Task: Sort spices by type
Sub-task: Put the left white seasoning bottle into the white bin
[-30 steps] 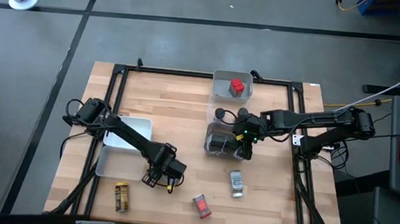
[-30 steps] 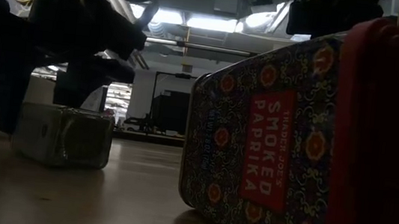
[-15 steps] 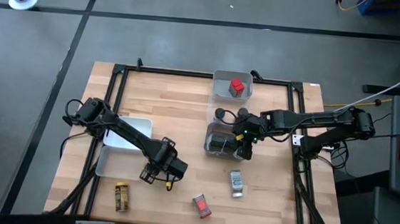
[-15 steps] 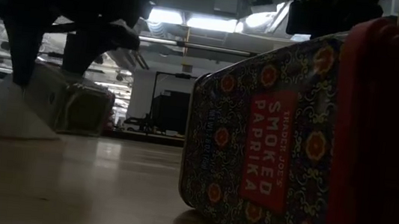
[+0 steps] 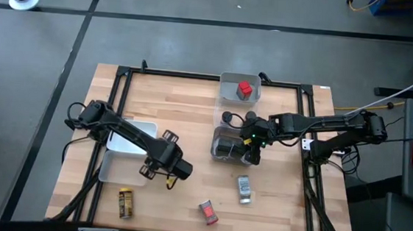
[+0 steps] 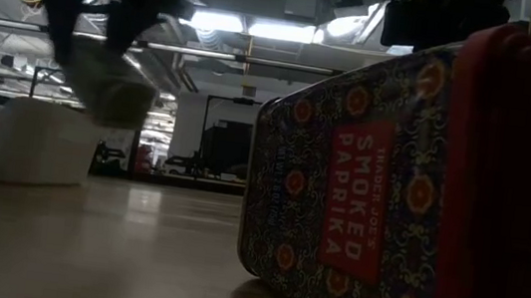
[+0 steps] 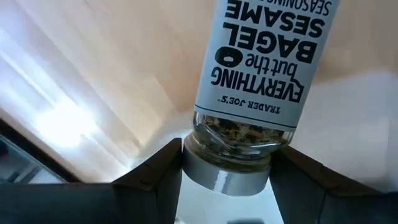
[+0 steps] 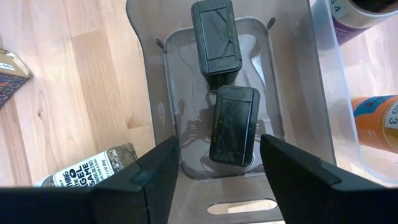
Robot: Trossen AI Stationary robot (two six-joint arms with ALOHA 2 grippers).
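Note:
My left gripper (image 5: 160,158) is shut on a silver-grey labelled jar (image 7: 261,68) and holds it in the air near the white tray (image 5: 124,152). The low view shows the jar (image 6: 116,97) blurred, above the table. My right gripper (image 8: 219,146) hangs open over a clear tray (image 5: 230,145) in which two black tins (image 8: 214,34) (image 8: 233,124) lie flat. Lying on the wood are a second silver jar (image 5: 243,188), a red box (image 5: 208,212) and a yellow jar (image 5: 125,203). Another red box (image 5: 245,89) sits in a small far tray. My left gripper pinches the jar by its grey lid end (image 7: 227,171), one finger (image 7: 155,177) on each side of the lid. The labelled body reaches out beyond the fingertips. The jar is lifted clear of the table.
Small round jars (image 5: 228,119) stand in a tray beside the right gripper; an orange jar (image 8: 379,118) shows there too. The red paprika tin (image 6: 361,190) fills the near side of the low view. Bare wood lies between the white tray and the clear tray.
My left gripper has risen and moved toward the table's left and far side, to the white tray's edge. The silver jar, lying on the table a second ago, tipped up and is now lifted clear.

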